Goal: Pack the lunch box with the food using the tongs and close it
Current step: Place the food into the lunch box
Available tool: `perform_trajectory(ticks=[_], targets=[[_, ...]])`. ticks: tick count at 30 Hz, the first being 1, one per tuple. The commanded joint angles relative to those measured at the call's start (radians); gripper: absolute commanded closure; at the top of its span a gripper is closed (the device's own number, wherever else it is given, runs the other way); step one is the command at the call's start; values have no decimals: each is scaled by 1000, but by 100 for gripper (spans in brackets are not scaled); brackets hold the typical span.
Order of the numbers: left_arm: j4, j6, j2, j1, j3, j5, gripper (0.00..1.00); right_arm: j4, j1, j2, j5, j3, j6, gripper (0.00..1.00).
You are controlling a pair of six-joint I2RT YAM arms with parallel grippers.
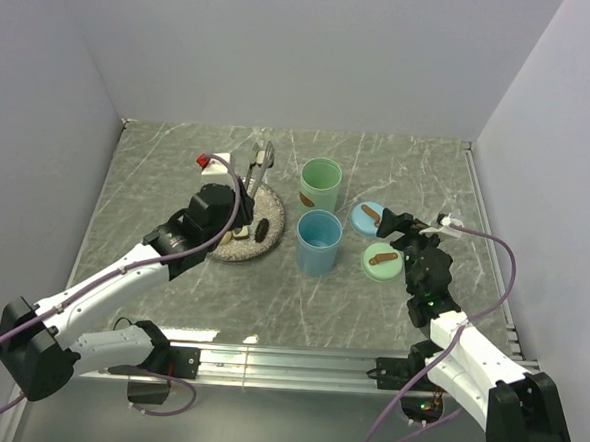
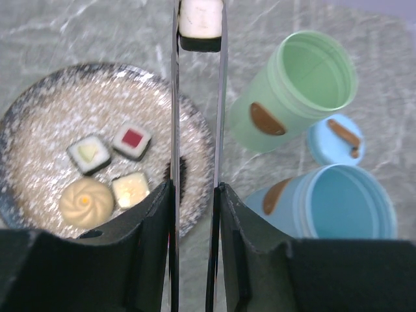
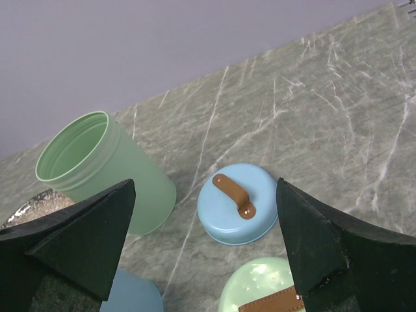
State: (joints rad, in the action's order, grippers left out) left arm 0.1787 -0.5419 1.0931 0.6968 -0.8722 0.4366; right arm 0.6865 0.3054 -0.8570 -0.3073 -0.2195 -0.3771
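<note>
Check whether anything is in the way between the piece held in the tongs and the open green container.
Nothing visible does. The left gripper holds the tongs, which pinch the white-and-dark piece at their tips, beside the green container. Only bare table lies between them, and the container's mouth is open.

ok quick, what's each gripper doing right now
left gripper: shut on the tongs, which pinch a dark-and-white food cube at their tips
right gripper: open, holding nothing
</note>
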Motion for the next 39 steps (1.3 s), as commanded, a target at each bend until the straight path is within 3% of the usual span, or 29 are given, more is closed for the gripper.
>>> perform_trajectory(ticks=[1,7,30,39], targets=[[-99,49,-30,-2,-70,-61,79,22,8,-2,-13,2,7,5],[-162,77,-12,3,-99,-186,80,21,8,-5,-16,-1,6,5],[-193,126,182,96,-205,-194,80,18,8,7,-21,5,9,5],[-193,126,212,107,-217,-211,67,19,8,6,-19,5,9,5]])
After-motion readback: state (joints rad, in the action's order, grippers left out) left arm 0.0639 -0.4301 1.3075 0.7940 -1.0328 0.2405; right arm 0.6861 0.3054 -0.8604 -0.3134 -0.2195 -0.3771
